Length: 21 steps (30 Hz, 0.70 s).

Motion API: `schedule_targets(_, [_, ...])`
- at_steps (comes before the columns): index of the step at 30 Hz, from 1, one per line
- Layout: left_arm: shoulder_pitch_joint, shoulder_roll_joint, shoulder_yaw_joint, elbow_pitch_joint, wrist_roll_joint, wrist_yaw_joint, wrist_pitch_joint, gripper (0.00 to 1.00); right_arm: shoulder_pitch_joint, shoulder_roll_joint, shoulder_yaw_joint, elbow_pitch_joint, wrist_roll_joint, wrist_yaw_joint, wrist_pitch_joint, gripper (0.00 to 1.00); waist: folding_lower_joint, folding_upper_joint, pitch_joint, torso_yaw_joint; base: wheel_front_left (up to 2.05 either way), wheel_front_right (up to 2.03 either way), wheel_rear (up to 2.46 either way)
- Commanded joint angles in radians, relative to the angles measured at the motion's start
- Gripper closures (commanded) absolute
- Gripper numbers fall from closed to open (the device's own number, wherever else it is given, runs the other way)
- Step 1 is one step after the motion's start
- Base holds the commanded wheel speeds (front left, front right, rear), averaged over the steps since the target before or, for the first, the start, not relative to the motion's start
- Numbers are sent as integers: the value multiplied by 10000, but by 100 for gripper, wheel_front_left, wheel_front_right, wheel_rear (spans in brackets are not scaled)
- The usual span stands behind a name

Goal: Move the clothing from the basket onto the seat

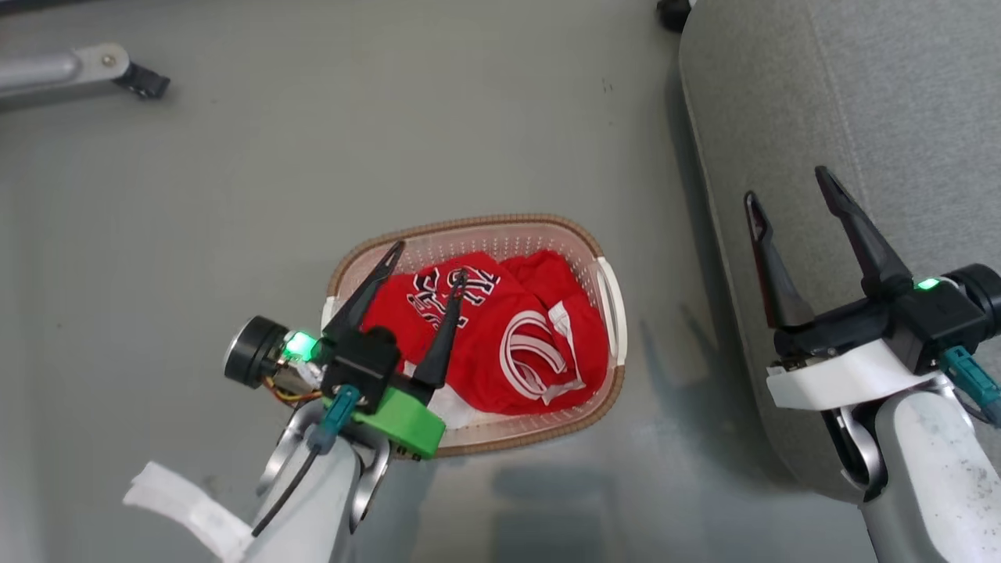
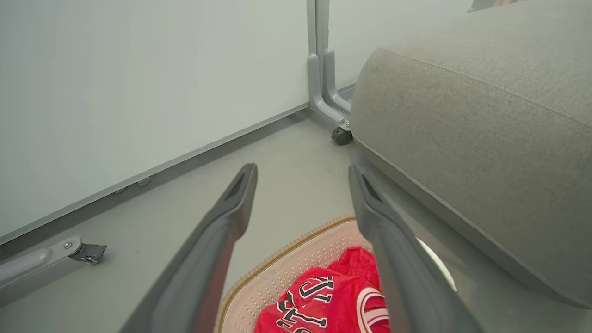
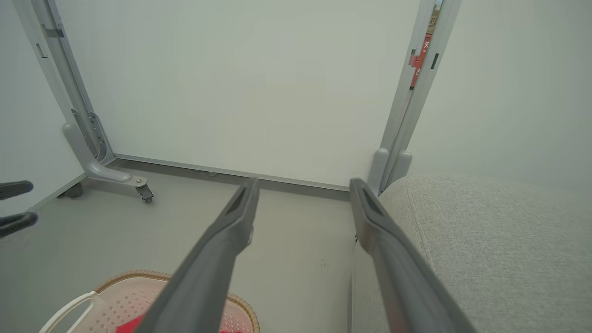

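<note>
The left pincer (image 1: 431, 260) is held wide apart and empty, 2 fingers angled forward; the clothing (image 1: 508, 344) lies beneath it in the basket (image 1: 500, 221). The right pincer (image 1: 786, 184), likewise spread and empty, is held over the seat (image 1: 860, 94) edge, basket to its left.

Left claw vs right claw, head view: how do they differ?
The left claw, on a green mount, hangs over the red white-trimmed clothing in the cream perforated plastic basket; the right claw, on a white mount, is by the edge of the light-grey fabric seat. Left claw points up-right, right claw up-left. Both are open and empty.
</note>
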Motion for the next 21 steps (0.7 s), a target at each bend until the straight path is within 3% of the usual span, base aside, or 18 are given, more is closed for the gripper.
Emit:
schedule_targets(1, [-593,152,-307,391,208,-80,-6,0,-264,-75,-38,-83,-69,-3,-48,0,-1,0,1470,19,0,0,0])
schedule_targets(13, [-3786,632,-3034,3658,-19,-195,-6,0,-1171,-135,10,-312,-175,-3,-46,0,-1,0,3263,-383,0,0,0])
schedule_targets(21, [-5798,616,-4585,5774,-465,-197,-6,0,-1511,-148,-153,-530,-205,-3,-48,0,-1,0,4356,-468,0,0,0])
